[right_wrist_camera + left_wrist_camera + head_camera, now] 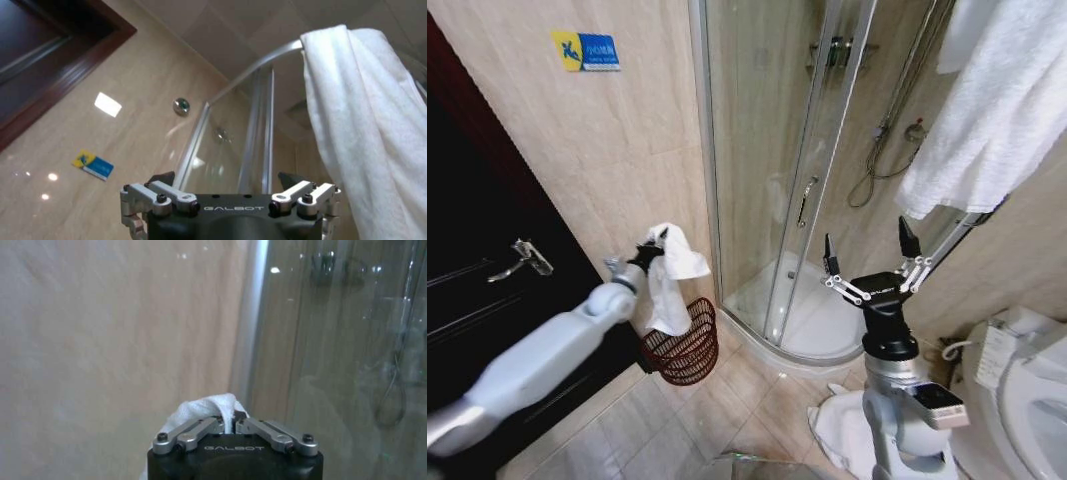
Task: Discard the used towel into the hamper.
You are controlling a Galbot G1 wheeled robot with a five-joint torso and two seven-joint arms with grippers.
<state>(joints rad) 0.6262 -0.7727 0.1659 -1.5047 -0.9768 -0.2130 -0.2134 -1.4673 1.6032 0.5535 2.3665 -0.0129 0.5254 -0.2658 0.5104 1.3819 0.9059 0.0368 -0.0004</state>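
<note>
Left gripper (649, 252): stretched toward the tiled wall, jaws clamped on the used towel (670, 283)
Used towel: white, draped from the jaws — hanging just above the hamper's rim, beside the shower door (792, 180)
Hamper (684, 345): on the floor against the wall, upright
Right gripper (867, 250): raised by the hanging white towel (987, 110), jaws spread wide — holding nothing

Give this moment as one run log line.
left gripper: shut on towel, above hamper | right gripper: open, idle
</note>
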